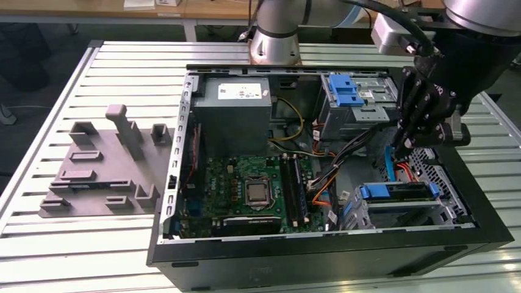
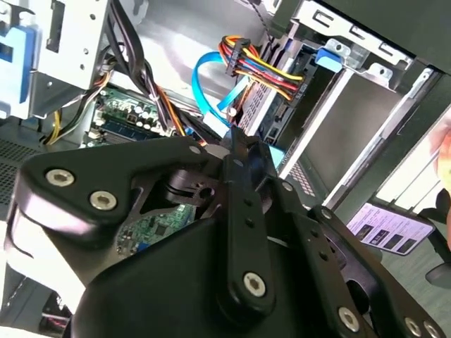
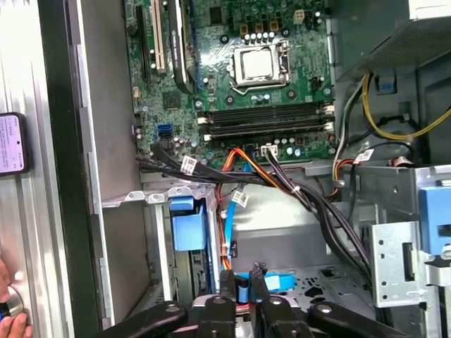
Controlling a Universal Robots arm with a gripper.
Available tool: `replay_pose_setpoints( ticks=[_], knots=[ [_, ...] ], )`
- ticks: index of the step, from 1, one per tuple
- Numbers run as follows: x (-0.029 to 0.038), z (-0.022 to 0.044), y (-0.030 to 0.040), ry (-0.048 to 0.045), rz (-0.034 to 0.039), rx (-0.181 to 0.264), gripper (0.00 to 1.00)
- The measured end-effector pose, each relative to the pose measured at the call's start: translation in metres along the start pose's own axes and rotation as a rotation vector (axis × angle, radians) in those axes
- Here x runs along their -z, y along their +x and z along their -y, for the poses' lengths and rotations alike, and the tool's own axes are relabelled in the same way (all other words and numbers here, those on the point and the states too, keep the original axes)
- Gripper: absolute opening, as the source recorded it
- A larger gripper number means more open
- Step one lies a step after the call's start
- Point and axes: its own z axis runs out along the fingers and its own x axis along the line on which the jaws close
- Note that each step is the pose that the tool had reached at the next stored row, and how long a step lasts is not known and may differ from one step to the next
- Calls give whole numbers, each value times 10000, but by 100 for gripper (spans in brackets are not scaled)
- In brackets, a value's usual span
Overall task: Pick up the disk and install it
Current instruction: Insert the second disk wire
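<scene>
In the exterior view, the gripper (image 1: 404,141) hangs inside the open computer case (image 1: 326,256) on a slatted metal desk (image 1: 49,244); its tips are hidden among cables. Below the jaws, the disk (image 1: 397,191) sits seated in its bay, blue carrier showing. In the first wrist view, the jaws stand narrow around a blue piece (image 3: 271,282); what it belongs to is unclear.
</scene>
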Motion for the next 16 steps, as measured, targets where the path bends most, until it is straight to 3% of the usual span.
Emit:
replay_pose_setpoints(
  ticks=[4, 11, 16],
  knots=[
    [-44, 0, 8, 65, -103, -27, 16],
    [-122, 11, 118, 117, -102, -46, 16],
    [-200, 16, 159, 121, -107, -49, 16]
  ],
)
